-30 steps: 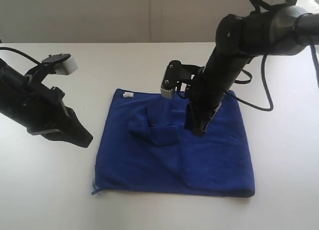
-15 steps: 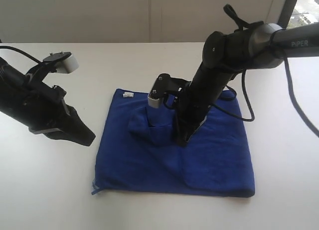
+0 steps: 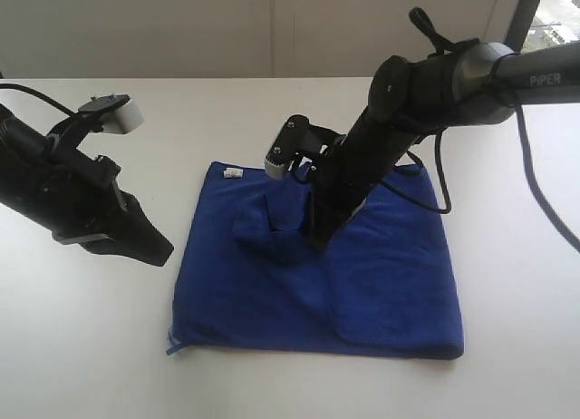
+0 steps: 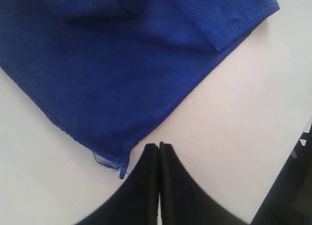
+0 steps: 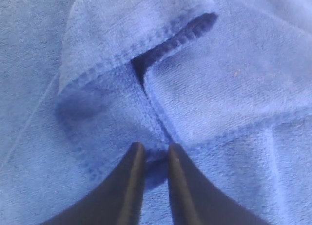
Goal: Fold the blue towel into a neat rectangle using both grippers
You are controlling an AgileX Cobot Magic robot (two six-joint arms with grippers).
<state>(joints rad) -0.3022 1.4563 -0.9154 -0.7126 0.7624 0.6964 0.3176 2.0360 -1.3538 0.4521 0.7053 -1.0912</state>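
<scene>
cloth of the blue towel (image 3: 381, 274) lies under the barely parted jaws of the right gripper (image 5: 155, 149). the left gripper (image 4: 159, 146) is held closed and empty over the tabletop (image 4: 234, 113).

The room is bright with soft daylight. A window (image 3: 557, 20) at the top right of the wide view glows white. The white counter (image 3: 272, 383) shines a little, but there is no hard glare. The shadows under the arms are pale and fuzzy. In the wide view the blue towel (image 3: 390, 283) looks deep and dark. Close up by the right pincer (image 5: 154, 146) it looks pale and washed out. The stitches there are sharp, a dark shadow sits inside the fold, and the black tips are blurry. By the left pincer (image 4: 159, 145) the counter looks pinkish white and the cloth looks soft.
</scene>
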